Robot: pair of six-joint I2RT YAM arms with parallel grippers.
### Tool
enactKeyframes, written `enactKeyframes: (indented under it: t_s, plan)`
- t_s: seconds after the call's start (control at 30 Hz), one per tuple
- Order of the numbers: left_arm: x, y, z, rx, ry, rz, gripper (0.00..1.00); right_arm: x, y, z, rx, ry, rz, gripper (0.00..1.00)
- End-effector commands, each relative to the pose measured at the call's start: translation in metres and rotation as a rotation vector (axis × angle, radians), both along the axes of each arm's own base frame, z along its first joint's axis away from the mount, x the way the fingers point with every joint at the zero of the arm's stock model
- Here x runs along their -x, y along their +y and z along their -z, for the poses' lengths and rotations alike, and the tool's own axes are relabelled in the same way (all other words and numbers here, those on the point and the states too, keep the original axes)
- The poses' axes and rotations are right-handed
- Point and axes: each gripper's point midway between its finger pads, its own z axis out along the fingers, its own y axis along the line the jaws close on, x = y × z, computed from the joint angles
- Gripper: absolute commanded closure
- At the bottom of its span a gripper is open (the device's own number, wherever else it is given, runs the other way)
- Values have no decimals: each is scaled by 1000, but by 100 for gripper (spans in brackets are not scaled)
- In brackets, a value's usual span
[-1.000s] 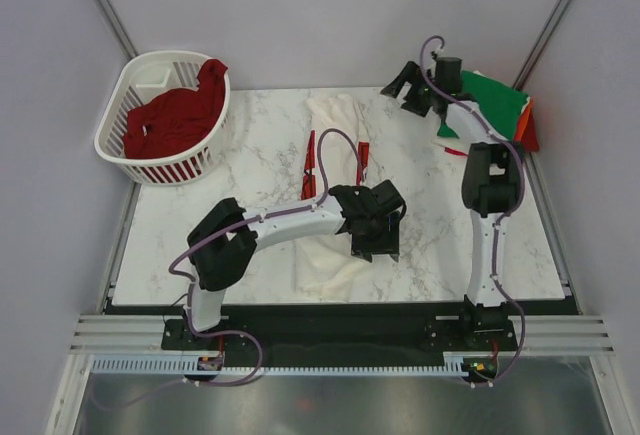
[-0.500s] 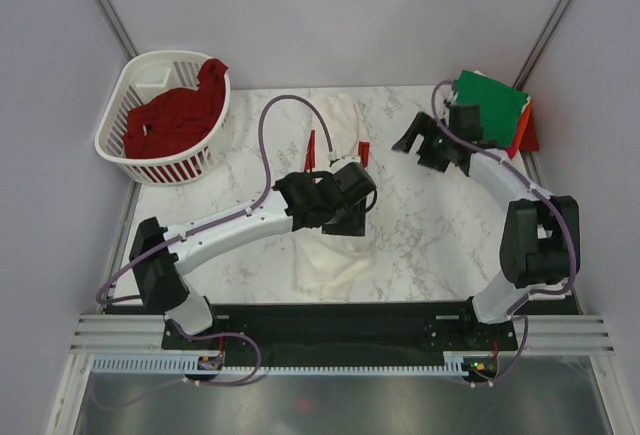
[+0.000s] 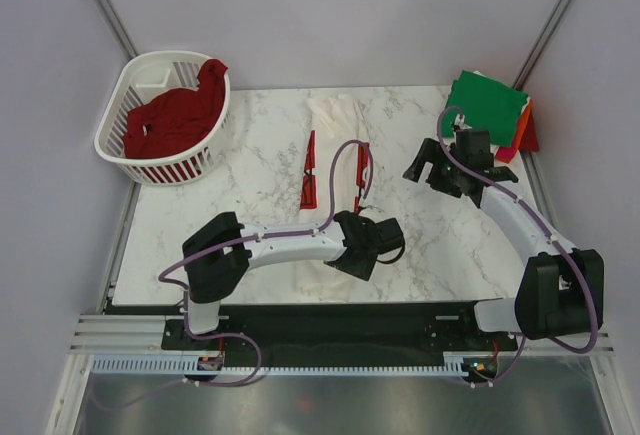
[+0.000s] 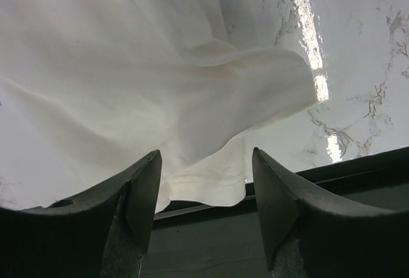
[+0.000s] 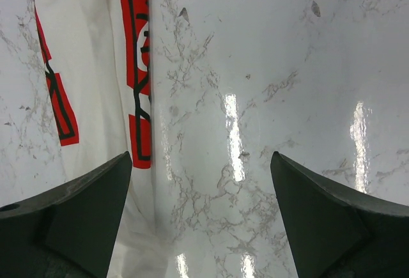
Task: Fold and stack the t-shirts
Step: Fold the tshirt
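- White marble table (image 3: 250,170).
- White t-shirt (image 3: 335,120) lies mid-table, long axis running far to near; its red print (image 5: 134,67) is unreadable.
- Left gripper (image 4: 204,156) parted over the near hem; right gripper (image 5: 201,156) wide apart over marble.

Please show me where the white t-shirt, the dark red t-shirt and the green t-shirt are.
white t-shirt (image 3: 335,121): top view, far plain part.
dark red t-shirt (image 3: 175,120): top view, middle of bundle.
green t-shirt (image 3: 490,103): top view, upper face.

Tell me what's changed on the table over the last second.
The left hand swung out over the white shirt, then back to its near hem, open. The right hand pulled back from the green shirt toward the white shirt, open and empty. Dark red shirt and basket unchanged.
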Motion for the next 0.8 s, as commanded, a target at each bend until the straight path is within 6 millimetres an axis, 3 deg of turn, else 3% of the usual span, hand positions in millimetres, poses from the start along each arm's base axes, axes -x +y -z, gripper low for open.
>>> enactKeyframes:
  t_s: [0.0,0.13,0.3,0.43,0.63,0.77]
  plan:
    - [-6,-1,-4,-23,-61,25,34,3,-6,-7,41,-18,-3,2]
    - [2,2,4,-46,-55,40,35,11,-6,4,42,10,-13,2]
    - [11,-20,-2,-32,-95,103,35,12,-5,12,43,29,-21,2]
    - [8,-39,-8,-23,-137,137,35,9,-7,5,50,7,-10,2]
    - [1,-49,4,-65,-156,165,35,2,-6,-12,29,-29,3,2]
    - [-7,-54,-2,-81,-205,178,35,2,-4,-13,22,-29,1,2]
